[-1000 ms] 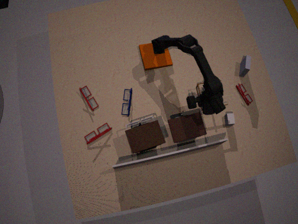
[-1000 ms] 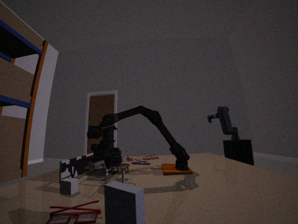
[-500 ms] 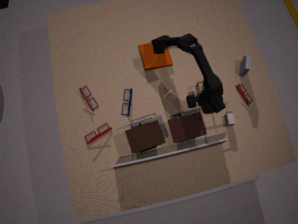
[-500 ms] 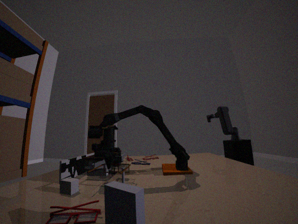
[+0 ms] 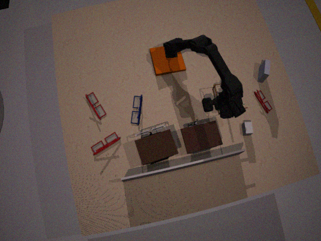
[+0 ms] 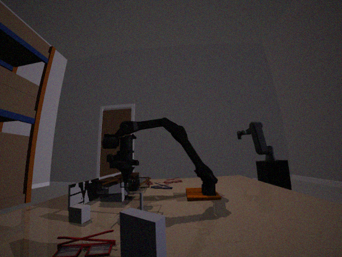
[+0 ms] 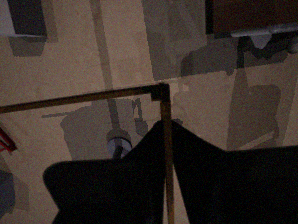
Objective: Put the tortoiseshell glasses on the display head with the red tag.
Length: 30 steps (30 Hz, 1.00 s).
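Observation:
The tortoiseshell glasses (image 5: 214, 90) (image 6: 143, 178) (image 7: 90, 98) are thin, brown and angular. My gripper (image 6: 126, 184) (image 7: 165, 125) points down and is shut on them, the frame's corner lying just beyond the fingertips in the wrist view; they hang above the table. In the top view the arm covers the fingertips. Two display heads with brown tops stand side by side: a left one (image 5: 156, 146) and a right one (image 5: 201, 136) (image 7: 255, 15). The held glasses are off the right head, towards the arm's side. Pale glasses show at the left head's front. I cannot make out the red tag.
A mirror panel (image 5: 185, 165) (image 6: 74, 194) stands behind the heads. A short post (image 6: 141, 201) (image 7: 120, 146) stands below the gripper. A small block (image 5: 248, 127) (image 6: 79, 214), a taller block (image 5: 264, 70) (image 6: 139, 231) and red glasses (image 5: 263, 101) (image 6: 86, 238) are right. Blue glasses (image 5: 140, 110) are left.

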Tool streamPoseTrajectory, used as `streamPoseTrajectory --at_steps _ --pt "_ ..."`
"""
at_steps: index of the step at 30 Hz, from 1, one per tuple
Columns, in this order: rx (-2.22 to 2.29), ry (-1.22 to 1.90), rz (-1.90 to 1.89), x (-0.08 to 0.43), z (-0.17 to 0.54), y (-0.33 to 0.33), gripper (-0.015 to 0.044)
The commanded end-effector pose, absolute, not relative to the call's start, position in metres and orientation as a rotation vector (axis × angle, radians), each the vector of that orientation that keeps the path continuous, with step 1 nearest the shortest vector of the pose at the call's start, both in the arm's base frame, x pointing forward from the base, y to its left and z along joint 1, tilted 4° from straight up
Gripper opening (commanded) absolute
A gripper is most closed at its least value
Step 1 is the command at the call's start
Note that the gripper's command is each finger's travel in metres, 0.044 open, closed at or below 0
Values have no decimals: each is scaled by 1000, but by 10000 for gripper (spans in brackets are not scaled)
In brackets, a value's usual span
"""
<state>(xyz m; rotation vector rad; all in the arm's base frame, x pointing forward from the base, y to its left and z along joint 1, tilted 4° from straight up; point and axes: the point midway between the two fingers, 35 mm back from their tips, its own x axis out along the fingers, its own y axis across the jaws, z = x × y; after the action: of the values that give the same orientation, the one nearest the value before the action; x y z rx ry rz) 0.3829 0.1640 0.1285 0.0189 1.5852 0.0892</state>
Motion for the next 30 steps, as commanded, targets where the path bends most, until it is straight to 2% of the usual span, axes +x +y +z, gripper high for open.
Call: streamPoseTrajectory --at_steps 1,30 --pt "18 1581 92 382 141 163 0" --pt "384 1320 -460 311 175 206 0"
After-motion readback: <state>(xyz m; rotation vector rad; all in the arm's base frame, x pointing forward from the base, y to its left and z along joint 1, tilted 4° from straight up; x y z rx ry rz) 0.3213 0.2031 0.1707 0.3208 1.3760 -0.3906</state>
